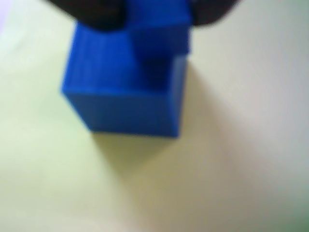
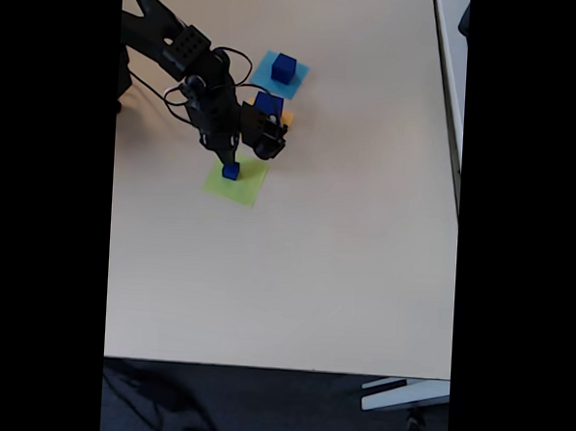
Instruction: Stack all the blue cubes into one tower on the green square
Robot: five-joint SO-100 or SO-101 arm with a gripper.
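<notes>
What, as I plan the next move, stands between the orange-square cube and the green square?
Only the gripper, over the green square and holding a small cube; nothing else visible blocks the orange-square cube.

Flat lime-green paper square [image 2: 239, 183] on the tabletop [image 2: 344, 257], glossy dark blue cube [image 2: 231, 172] on its left part in the fixed view, second dark blue cube [image 2: 268, 103] behind the square, third [image 2: 283, 68] on a light blue paper square [image 2: 263, 75] farther behind.
</notes>
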